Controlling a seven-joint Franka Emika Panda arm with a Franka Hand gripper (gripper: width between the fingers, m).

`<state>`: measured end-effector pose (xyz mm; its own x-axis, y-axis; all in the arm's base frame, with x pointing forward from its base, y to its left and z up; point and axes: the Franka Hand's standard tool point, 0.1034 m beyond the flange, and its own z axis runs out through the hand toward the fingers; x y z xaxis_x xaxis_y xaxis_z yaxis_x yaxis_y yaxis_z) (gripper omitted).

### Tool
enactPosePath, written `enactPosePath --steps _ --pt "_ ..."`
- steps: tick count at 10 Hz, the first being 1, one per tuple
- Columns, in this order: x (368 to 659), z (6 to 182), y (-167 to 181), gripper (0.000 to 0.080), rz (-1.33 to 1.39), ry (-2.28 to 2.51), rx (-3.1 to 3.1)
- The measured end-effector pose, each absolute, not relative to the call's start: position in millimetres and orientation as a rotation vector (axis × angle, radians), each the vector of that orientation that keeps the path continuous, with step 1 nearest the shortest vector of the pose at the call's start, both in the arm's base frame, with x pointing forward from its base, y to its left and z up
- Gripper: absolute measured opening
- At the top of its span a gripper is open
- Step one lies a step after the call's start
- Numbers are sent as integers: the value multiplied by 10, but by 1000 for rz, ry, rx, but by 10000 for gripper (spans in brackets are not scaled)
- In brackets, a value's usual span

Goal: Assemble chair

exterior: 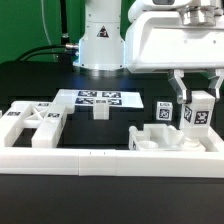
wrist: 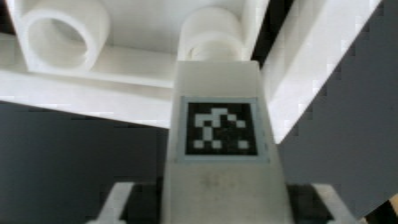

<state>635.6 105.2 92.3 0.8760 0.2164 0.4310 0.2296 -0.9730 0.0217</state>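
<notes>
Gripper (exterior: pixel 197 100) clamped on tagged post (exterior: pixel 198 116), long axis upright. Holed chair part (exterior: pixel 158 137) sits just below hand, slightly offset.

The post (wrist: pixel 217 130) is blurred close up, its held end cut off.

1. At the exterior view's right, the gripper (exterior: pixel 197 98) clamps an upright white post (exterior: pixel 198 116), its tag facing the camera
2. A blocky chair part (exterior: pixel 160 139) lies just below it
3. A framed panel (exterior: pixel 30 125) lies at the left
4. A short post (exterior: pixel 100 109) stands beside the marker board (exterior: pixel 100 96)
5. A low white rail (exterior: pixel 100 158) crosses the front
</notes>
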Motion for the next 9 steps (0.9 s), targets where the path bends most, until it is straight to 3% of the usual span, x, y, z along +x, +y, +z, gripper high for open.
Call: enactPosePath --steps 6,7,8,9 --pt "6360 876 1055 287 -714 -358 -3008" --pt "6360 876 1055 491 -714 -358 -3008" --pt "6360 876 1055 596 -714 -358 -3008" --pt "6361 879 1055 596 -714 -358 -3008"
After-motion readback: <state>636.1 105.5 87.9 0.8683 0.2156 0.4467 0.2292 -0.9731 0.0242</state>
